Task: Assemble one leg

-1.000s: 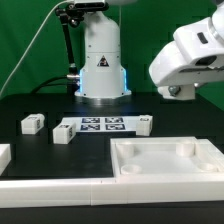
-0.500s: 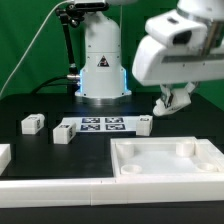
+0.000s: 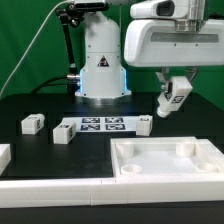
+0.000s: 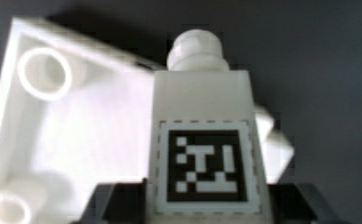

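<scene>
Exterior view, claw (image 3: 172, 99) gripping leg (image 3: 170, 104) aloft, apart from tray (image 3: 121, 160) rim

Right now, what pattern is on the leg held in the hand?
A square black-and-white marker tag on the white leg, clearest in the wrist view.

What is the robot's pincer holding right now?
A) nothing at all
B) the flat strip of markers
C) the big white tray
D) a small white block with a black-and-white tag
D: the pincer is shut on the leg, a small white block whose square tag faces the wrist camera, while the tray lies below it.
</scene>
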You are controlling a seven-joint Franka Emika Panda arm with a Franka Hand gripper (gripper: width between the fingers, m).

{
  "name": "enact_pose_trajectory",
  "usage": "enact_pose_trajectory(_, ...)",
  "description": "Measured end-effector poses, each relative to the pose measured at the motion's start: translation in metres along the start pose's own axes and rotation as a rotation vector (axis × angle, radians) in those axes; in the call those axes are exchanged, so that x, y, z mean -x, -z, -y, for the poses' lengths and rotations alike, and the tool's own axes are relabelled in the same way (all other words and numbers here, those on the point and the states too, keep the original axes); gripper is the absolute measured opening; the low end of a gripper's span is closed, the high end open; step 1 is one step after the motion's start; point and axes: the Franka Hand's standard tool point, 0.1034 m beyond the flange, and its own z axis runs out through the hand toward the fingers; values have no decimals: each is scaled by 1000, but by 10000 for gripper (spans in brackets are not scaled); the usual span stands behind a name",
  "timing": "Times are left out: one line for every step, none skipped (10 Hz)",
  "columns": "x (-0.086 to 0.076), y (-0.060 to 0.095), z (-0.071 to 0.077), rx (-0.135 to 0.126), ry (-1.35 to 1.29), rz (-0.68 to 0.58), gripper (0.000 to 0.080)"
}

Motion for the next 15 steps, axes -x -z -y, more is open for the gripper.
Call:
enact_pose_trajectory(2, 1, 5, -7, 6, -80, 292)
enact_pose_trajectory(-7, 11, 0, -2, 13, -141, 292)
enact_pose_trajectory(-16, 16, -2, 3, 15, -185, 292)
enact_pose_trajectory(-13, 13, -1, 1, 16, -177, 292)
enact_pose_trajectory(-13, 13, -1, 1, 16, -177, 292)
enact_pose_trajectory(-13, 13, -1, 1, 16, -177, 292)
enact_pose_trajectory(-18, 11, 2, -8, -29, -171, 292)
enact_pose_trajectory(-32, 12, 3, -21, -79, -166, 292)
enact_pose_trajectory(-49, 10, 1, -31, -109, -175, 292)
enact_pose_trajectory(-55, 7, -1, -32, -112, -180, 292)
enact_pose_trajectory(-54, 7, 0, -33, -110, -178, 292)
enact_pose_trajectory(-54, 7, 0, -32, -110, -178, 292)
enact_pose_trajectory(-53, 6, 0, -33, -110, -177, 292)
enact_pose_trajectory(-54, 6, 0, -32, -110, -180, 292)
enact_pose_trajectory(-56, 6, 0, -29, -108, -221, 292)
